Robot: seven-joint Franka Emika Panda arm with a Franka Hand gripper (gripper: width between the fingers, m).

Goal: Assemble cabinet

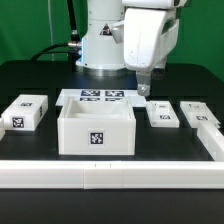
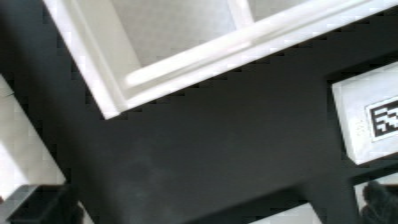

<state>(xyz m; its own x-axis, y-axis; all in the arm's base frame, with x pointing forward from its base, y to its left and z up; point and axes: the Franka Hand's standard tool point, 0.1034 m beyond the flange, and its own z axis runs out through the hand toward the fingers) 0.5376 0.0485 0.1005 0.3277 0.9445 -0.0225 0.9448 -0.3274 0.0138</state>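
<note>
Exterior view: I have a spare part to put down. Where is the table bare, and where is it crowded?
Bare table lies behind the tagged block at the exterior view's left. Another patch sits between the cabinet, the small tagged panel and the front rail. Crowded: the exterior view's right, where panels lie close together by the gripper.

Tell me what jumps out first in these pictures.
The large white plastic open-topped cabinet box with a black-and-white tag on its front sits mid-table in the exterior view. Behind it, toward that view's right, the white arm's claw hangs above the black table.
</note>
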